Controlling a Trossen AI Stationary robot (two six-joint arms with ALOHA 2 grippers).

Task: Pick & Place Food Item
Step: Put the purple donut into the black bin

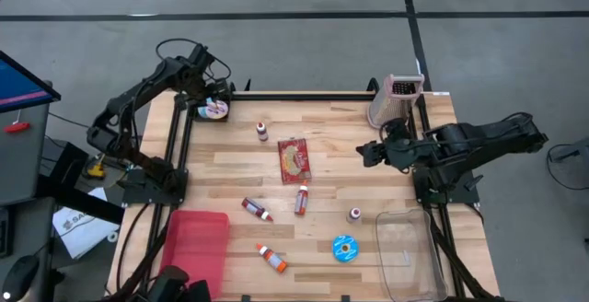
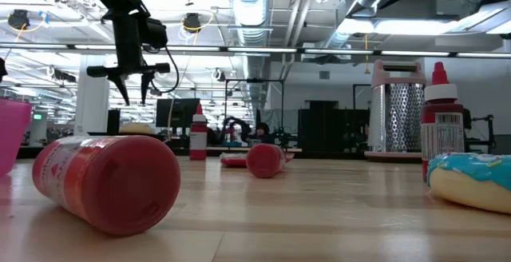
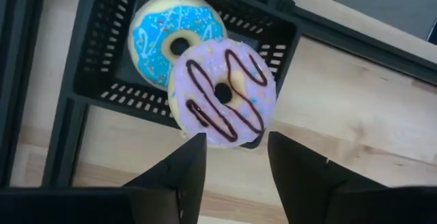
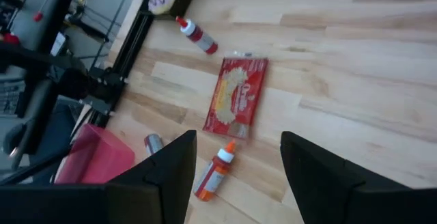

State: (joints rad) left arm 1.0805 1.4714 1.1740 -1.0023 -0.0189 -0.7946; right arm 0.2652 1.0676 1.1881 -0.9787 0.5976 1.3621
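Observation:
A lilac donut with chocolate stripes [image 3: 222, 94] leans on a blue-iced donut [image 3: 164, 36] in a black mesh holder [image 3: 109, 80] at the table's far left corner. My left gripper [image 3: 235, 159] points down over the corner, open; its fingers stand just short of the lilac donut's near edge, touching nothing. It also shows above the holder in the high view [image 1: 208, 101]. My right gripper [image 1: 368, 152] hovers open over the table's right side with nothing between its fingers [image 4: 235, 162]. A second blue donut [image 1: 344, 248] lies flat on the table near the front.
A red snack packet [image 1: 294, 159] lies mid-table, with several small sauce bottles around it [image 1: 301, 200]. A metal grater [image 1: 396, 99] stands at the far right, a clear tub [image 1: 409, 251] at the near right and a pink bin [image 1: 195, 247] at the near left.

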